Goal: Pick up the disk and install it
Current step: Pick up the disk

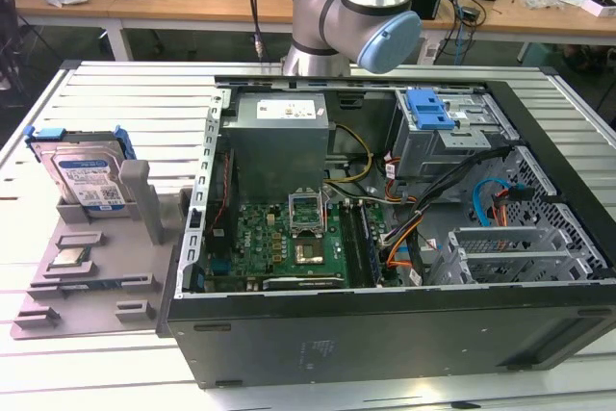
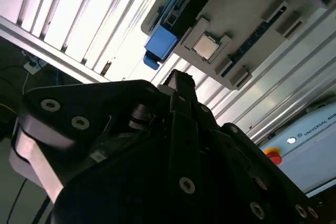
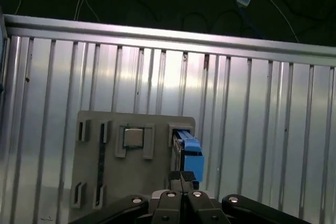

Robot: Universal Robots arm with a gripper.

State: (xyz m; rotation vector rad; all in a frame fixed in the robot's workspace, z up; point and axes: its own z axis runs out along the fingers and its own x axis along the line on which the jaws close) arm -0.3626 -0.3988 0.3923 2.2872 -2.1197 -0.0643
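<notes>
The hand (image 3: 181,176) is nearest the camera in both wrist views. As far as I can judge at this angle, its fingertips are pressed together with nothing between them. It hangs above the grey holder (image 3: 113,182) and is clear of everything on it.

The disk (image 1: 85,172) stands on edge in a slot at the holder's far end, label facing out, with its blue caddy (image 3: 191,153) seen end-on from above. A small square chip (image 3: 133,137) lies flat in a neighbouring recess.

In the exterior view the holder rests on the ribbed metal worktop (image 1: 125,103), just beside the open computer case (image 1: 385,334) on the exterior view's left. Behind the case rises the arm (image 1: 356,7).
</notes>
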